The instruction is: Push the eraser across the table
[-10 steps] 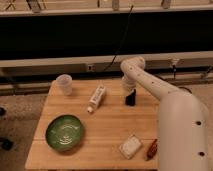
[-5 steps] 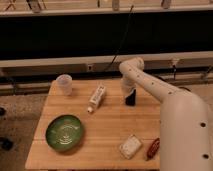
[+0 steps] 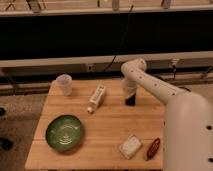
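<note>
Tool shifted slightly right, eraser directly beneath

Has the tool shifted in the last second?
No, not noticeably. The tool hangs low over the far side of the table, right of the bottle, with the same gap to it as before.

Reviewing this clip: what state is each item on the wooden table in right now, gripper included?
Clear plastic cup: upright, far-left corner.
White bottle: lying on its side.
Green round bowl: upright, looks empty.
Pale whitish rectangular block: lying flat, near edge.
Red-brown oblong object: lying flat beside that block.
Gripper: pointing down over the light wooden table.
Small black eraser: on the table, at the gripper's tip.
</note>
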Controlling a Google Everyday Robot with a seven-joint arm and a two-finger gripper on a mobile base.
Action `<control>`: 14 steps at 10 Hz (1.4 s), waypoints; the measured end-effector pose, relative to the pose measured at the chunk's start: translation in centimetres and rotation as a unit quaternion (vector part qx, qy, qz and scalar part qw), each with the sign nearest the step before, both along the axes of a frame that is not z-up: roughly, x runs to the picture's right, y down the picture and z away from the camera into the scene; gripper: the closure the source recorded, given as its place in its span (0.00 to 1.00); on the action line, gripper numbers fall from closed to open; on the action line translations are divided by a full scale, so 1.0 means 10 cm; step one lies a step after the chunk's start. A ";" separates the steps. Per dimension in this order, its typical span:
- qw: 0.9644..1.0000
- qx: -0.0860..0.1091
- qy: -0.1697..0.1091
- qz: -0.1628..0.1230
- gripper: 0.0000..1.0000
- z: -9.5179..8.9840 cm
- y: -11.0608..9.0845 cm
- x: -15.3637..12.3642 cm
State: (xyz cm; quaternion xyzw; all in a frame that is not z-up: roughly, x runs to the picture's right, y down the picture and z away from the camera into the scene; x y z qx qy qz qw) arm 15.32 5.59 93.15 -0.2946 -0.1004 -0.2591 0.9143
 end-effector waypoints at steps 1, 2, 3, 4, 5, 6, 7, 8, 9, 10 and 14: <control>1.000 0.001 0.001 0.002 0.99 0.00 -0.01 0.00; 1.000 0.000 0.010 0.006 0.99 -0.01 -0.03 0.04; 1.000 -0.002 0.020 0.012 0.99 -0.03 -0.06 0.12; 0.999 -0.002 0.030 0.014 0.99 -0.04 -0.09 0.24; 0.999 0.000 0.048 0.022 0.99 -0.05 -0.12 0.43; 0.998 0.001 0.062 0.029 0.99 -0.05 -0.14 0.57; 0.996 0.002 0.077 0.038 0.99 -0.04 -0.16 0.71; 0.995 0.004 0.090 0.047 0.99 -0.01 -0.17 0.83; 0.994 0.004 0.098 0.053 0.99 0.03 -0.17 0.91; 0.993 0.003 0.105 0.058 0.99 0.08 -0.18 0.98; 0.992 -0.008 0.102 0.075 0.99 0.35 -0.16 1.02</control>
